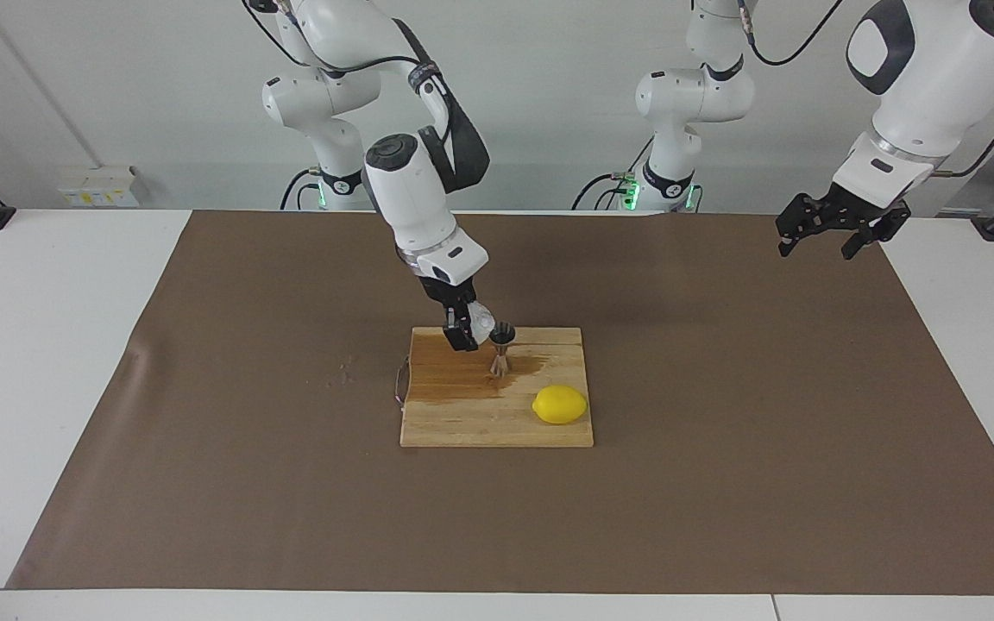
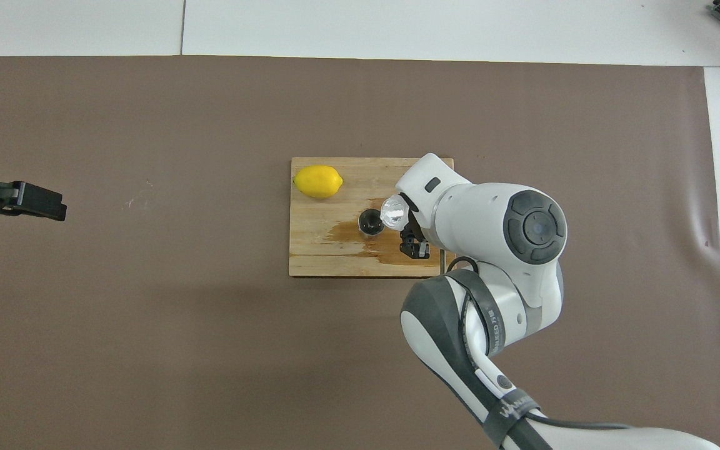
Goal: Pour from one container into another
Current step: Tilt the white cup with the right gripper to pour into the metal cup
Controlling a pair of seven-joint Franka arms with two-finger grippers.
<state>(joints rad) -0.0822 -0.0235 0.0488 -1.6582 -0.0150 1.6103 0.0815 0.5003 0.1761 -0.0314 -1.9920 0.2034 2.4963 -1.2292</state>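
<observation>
We hold crinkled cup (image 1: 481, 323) clenched in right gripper (image 1: 473, 328), tipped over jigger (image 1: 501, 348) on cutting board (image 1: 497, 423). Left gripper (image 1: 833, 226) waits spread. We risk overshooting narrow mouth; board already wet.

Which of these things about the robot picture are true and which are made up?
1. The right hand holds the white cup tipped over the steel jigger. True.
2. The lemon sits inside the jigger. False: it lies on the wooden board, apart from the jigger and farther from the robots.
3. The board has a wet patch around the jigger. True.
4. The left hand is helping hold the jigger. False: it waits in the air over the brown mat, toward its own end of the table, holding nothing.
</observation>
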